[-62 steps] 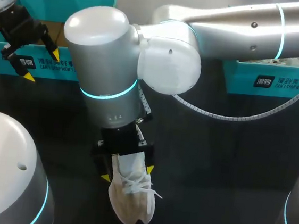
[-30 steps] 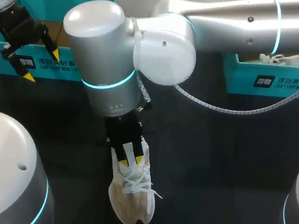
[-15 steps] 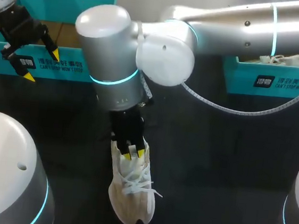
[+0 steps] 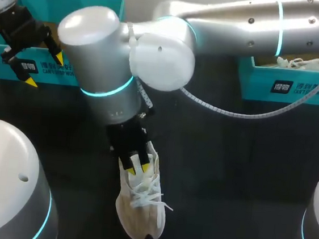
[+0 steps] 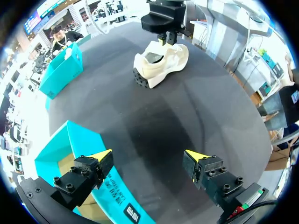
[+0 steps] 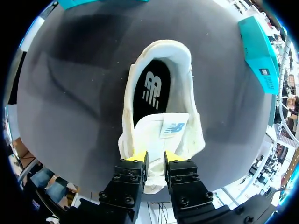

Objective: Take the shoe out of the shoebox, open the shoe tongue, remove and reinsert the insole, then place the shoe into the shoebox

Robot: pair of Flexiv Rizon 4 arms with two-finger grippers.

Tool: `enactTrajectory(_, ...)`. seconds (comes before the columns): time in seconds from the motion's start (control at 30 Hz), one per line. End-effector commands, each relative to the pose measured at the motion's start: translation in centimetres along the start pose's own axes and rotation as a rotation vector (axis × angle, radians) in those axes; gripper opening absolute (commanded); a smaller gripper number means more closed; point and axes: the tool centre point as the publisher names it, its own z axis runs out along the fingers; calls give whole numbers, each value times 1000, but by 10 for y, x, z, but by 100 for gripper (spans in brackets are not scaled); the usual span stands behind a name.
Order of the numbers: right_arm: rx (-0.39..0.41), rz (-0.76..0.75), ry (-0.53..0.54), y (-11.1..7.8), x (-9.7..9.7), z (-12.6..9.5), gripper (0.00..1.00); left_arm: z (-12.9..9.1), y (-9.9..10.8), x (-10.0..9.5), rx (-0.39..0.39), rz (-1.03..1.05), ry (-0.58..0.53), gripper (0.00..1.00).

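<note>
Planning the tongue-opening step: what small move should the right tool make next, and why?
Probably lift the tongue slightly and draw it toward the toe. The right tool looks closed on it, the shoe sits on the table, and the insole lies inside, partly covered by the tongue.

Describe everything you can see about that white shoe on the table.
The shoe is a cream, knit-looking sneaker with white laces, standing upright on the dark table. Its tongue is lifted, showing a black insole with a white logo. The right gripper pinches the tongue; nothing else touches it.
</note>
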Motion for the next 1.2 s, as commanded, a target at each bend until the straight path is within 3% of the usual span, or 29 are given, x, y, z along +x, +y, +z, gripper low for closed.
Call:
enactTrajectory(0.03, -2, -1, 19, 1, 3, 24, 20, 0, 0, 1, -3, 0, 1, 100)
enactTrajectory(0.2, -9, -7, 35, 9, 1, 38, 21, 0, 0, 1, -3, 0, 1, 100)
enactTrajectory(0.57, -72, -106, -57, -4, -8, -28, 23, 0, 0, 1, -3, 0, 1, 100)
enactTrajectory(0.87, -134, -402, -74, 4, -27, -46, 24, 0, 0, 1, -3, 0, 1, 100)
enactTrajectory(0.93, -161, -500, -65, 5, -31, -49, 33, 0, 0, 1, -3, 0, 1, 100)
enactTrajectory(1.0, -184, -596, -66, 5, -34, -54, 55, 0, 0, 1, -3, 0, 1, 100)
enactTrajectory(1.07, -204, -691, -73, 6, -37, -60, 100, 0, 0, 1, -3, 0, 1, 100)
enactTrajectory(1.2, -256, -851, -91, 9, -44, -70, 100, 0, 0, 1, -3, 0, 1, 100)
